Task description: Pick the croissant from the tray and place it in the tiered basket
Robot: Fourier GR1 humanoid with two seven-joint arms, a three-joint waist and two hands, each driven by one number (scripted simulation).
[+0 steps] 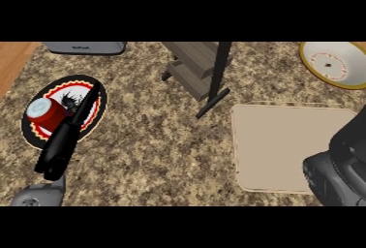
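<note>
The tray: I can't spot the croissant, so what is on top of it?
The beige tray shows bare surface; no croissant is visible. The right robot hand covers its lower right corner, so whatever lies there is hidden.

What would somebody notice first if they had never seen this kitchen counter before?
Probably the black plate with a red-and-white rim at the left, with a red cylinder-shaped can lying on it and the left hand stretched straight over it. Next, the beige rectangular tray at the right, partly covered by the right hand. At the top middle stands the dark grey tiered basket.
</note>
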